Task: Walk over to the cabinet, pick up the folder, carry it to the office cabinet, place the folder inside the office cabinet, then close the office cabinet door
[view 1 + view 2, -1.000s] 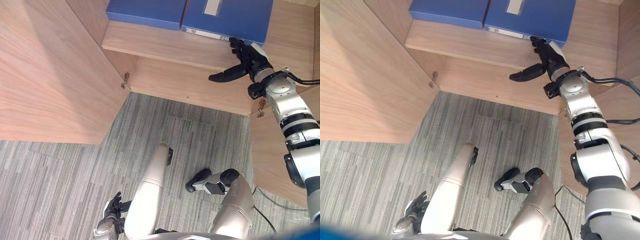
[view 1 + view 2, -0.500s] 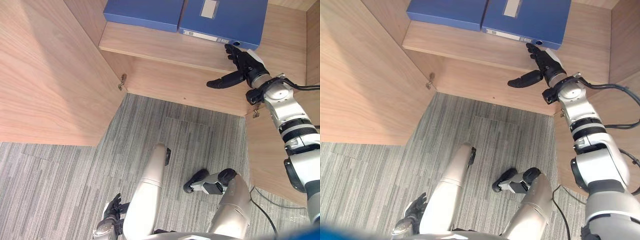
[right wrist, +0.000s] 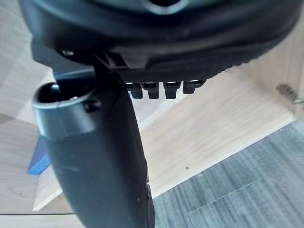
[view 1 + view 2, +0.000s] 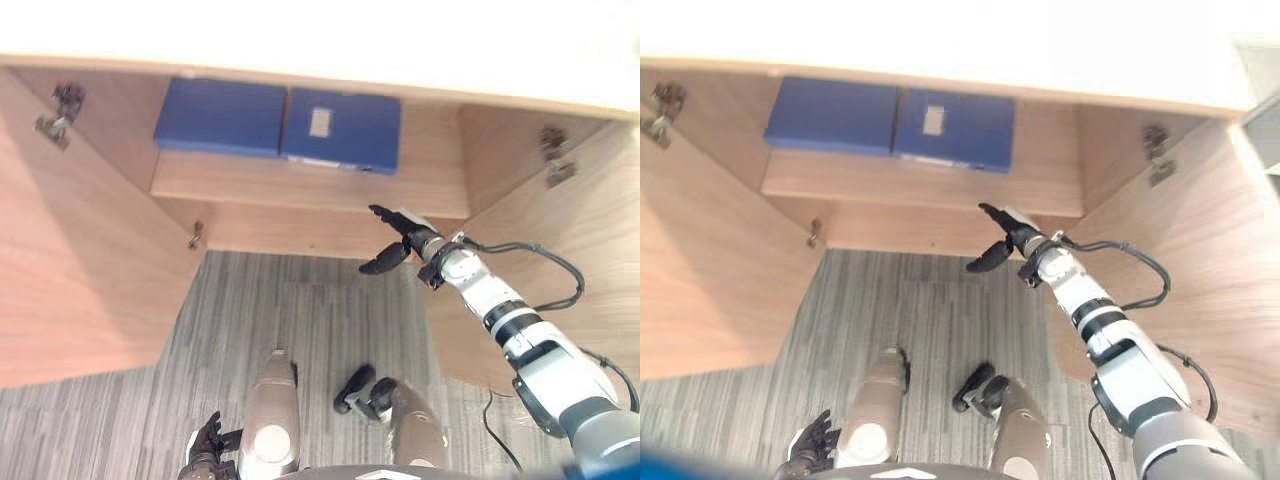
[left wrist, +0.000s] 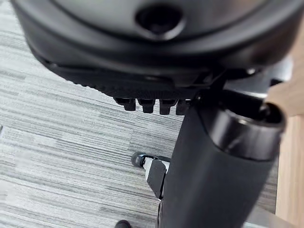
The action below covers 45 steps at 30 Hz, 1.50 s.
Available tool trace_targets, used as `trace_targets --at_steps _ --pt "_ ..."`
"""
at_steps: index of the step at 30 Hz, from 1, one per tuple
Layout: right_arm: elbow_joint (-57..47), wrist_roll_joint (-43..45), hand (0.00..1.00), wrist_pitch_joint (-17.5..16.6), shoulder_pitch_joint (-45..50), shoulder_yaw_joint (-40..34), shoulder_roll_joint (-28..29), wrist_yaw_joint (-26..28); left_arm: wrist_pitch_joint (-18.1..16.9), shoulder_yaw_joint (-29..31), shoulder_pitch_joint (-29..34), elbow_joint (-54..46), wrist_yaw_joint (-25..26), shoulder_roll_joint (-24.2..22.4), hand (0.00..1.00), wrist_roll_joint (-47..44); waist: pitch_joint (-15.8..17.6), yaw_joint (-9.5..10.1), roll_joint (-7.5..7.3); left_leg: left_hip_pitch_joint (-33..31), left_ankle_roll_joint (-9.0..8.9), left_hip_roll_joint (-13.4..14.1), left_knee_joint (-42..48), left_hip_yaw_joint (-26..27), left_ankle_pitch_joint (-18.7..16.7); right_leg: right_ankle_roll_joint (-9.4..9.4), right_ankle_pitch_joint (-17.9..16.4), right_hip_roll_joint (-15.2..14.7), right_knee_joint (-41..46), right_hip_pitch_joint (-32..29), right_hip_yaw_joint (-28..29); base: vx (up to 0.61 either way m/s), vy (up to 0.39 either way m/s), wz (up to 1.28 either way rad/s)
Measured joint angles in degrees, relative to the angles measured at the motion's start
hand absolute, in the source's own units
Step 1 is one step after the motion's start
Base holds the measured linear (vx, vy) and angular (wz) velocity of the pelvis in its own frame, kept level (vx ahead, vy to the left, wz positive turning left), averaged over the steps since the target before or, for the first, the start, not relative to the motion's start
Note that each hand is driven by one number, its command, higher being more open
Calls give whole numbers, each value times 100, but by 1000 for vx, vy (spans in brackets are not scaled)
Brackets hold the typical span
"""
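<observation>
Two blue folders lie flat side by side on the shelf (image 4: 300, 190) inside the open cabinet. The one with a pale label (image 4: 342, 130) is on the right, the plain one (image 4: 220, 115) on the left. My right hand (image 4: 400, 235) hangs in front of the shelf's front edge, below and right of the labelled folder and apart from it. Its fingers (image 3: 161, 88) are straight, the thumb is spread, and it holds nothing. A blue folder corner (image 3: 40, 161) shows past it in the right wrist view. My left hand (image 4: 207, 445) is low by my side over the carpet, fingers relaxed and empty.
Both cabinet doors stand open: the left door (image 4: 80, 270) swings out on my left, the right door (image 4: 560, 260) on my right, close to my right arm. Metal hinges (image 4: 555, 160) show on the inner walls. Grey striped carpet (image 4: 300, 310) lies in front of the cabinet.
The camera has pulled back, so the whole cabinet now shows. My right hand has drawn away from the labelled folder's front edge and sits lower, before the shelf. The folders stay put.
</observation>
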Motion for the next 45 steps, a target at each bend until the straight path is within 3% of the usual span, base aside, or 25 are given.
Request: trace_targets --at_steps 2,4,7,8,13,17,20,23,25,28,29,30,32,33,34,35,36,37,38,39,42,45 --pt "0 -47 100 -54 317 85 37 -1 2 8 396 24 23 26 100 48 -327 -153 -71 694 -48 26 -1028 332 365 28 502 396 -1115 503 150 226 -28 -58" --pt "5 -217 100 -80 539 138 77 -3 9 18 578 114 32 -9 100 85 -474 -222 -45 1122 -63 8 -1499 542 523 62 780 590 -1703 847 321 176 10 -58" --pt "127 -225 100 -136 1035 121 242 -4 17 251 643 314 104 -100 100 183 -699 -249 33 1473 -76 -105 -1628 106 571 95 1101 782 -2392 1311 586 129 44 -52" --pt "346 -220 100 -202 1366 -109 473 -24 43 342 702 366 161 -184 100 189 -880 -263 98 1574 -77 -171 -1672 -260 572 123 1264 836 -2712 1464 721 94 42 -44" --pt "1399 -199 100 -202 2194 -1475 1467 -521 159 507 783 507 309 -364 100 188 -1239 -388 351 1798 -86 -330 -2209 -371 693 195 1694 864 -3352 1572 979 41 63 -27" --pt "1970 343 100 -181 2879 -2227 2032 -808 190 579 864 514 402 -443 100 185 -1302 -422 426 2070 -82 -401 -2380 -356 692 209 1863 858 -3449 1660 1250 -36 74 -37" --pt "2277 846 100 -179 3448 -2782 2295 -1025 212 549 927 550 486 -458 100 193 -1348 -571 458 2213 -37 -481 -2448 -349 662 251 2017 825 -3451 1640 1506 -146 92 -41" --pt "2446 1533 100 -105 3772 -3473 2341 -1231 263 104 931 573 545 -369 100 256 -1388 -660 490 2250 104 -600 -2375 -46 480 350 2237 781 -3462 1502 1993 -226 90 -71" --pt "2387 1842 100 -126 3900 -3719 2290 -1372 262 -554 925 571 620 -229 100 447 -1418 -814 527 2299 158 -743 -2285 88 423 445 2296 685 -3476 1490 2259 -263 96 -50" --pt "2079 1894 100 -112 4143 -3826 2265 -1462 262 -841 900 571 609 -179 100 500 -1403 -891 532 2309 235 -864 -2205 379 419 524 2241 680 -3329 1283 2633 -231 91 -81" --pt "1918 1963 100 -107 4234 -3908 2273 -1484 266 -836 862 569 611 -192 100 499 -1346 -889 566 2312 375 -800 -2151 740 417 697 2020 707 -3098 1087 2651 -195 19 -107" --pt "1905 2016 100 -100 4237 -3943 2253 -1503 266 -853 860 568 620 -219 100 499 -1334 -894 675 2337 432 -728 -2158 882 447 702 1902 685 -2973 1034 2423 -211 11 -134" --pt "1840 2076 100 -84 4245 -4224 2191 -1589 267 -876 882 568 637 -244 100 485 -1213 -908 767 2550 432 -533 -2159 1382 512 -60 1280 58 -1209 828 617 -121 24 -102" --pt "1840 2063 100 -84 4264 -4284 2205 -1616 267 -875 899 568 641 -239 100 485 -1221 -925 793 2589 396 -498 -2168 1475 525 -129 1075 -151 -715 863 242 -55 3 -78" --pt "1840 2051 100 -85 4286 -4336 2248 -1651 268 -879 935 567 642 -197 100 483 -1254 -928 763 2653 364 -448 -2171 1615 512 -59 717 -501 -170 1072 -210 -12 -35 -62" --pt "1845 2044 100 -84 4287 -4352 2253 -1663 268 -888 959 563 641 -174 100 476 -1263 -927 743 2682 325 -426 -2183 1692 511 36 554 -626 -100 1204 -384 8 -93 -72" --pt "1890 2004 100 -81 4299 -4359 2245 -1695 267 -905 982 561 642 -142 100 464 -1300 -921 671 2697 244 -425 -2257 1822 538 315 275 -796 -218 1413 -572 49 -226 -71" --pt "1973 1996 100 -68 4258 -4395 2238 -1692 272 -1009 972 560 636 -127 100 460 -1294 -915 637 2732 163 -402 -2364 1881 572 549 228 -687 -472 1482 -639 46 -205 -57" --pt "2001 1993 100 -60 4272 -4402 2259 -1693 273 -1132 982 564 612 -124 100 463 -1317 -940 675 2720 131 -404 -2447 1840 576 559 290 -526 -700 1520 -616 51 -233 -66" --pt "2095 1987 100 -35 4236 -4462 2182 -1690 277 -1333 1005 561 548 -163 100 449 -1391 -865 826 2706 71 -283 -2649 1725 625 441 530 -44 -1297 1569 -499 18 -106 -57" --pt "2128 1992 100 -22 4148 -4520 2237 -1690 277 -1356 1012 559 532 -85 100 312 -1384 -861 810 2709 -93 -14 -2617 1689 738 279 659 463 -1754 1647 -346 34 -138 -56" --pt "2143 1997 100 -22 4145 -4559 2254 -1700 279 -1358 1014 543 531 -12 100 106 -1366 -885 795 2630 -225 254 -2200 1678 580 202 701 735 -2011 1806 -313 101 -128 -16"
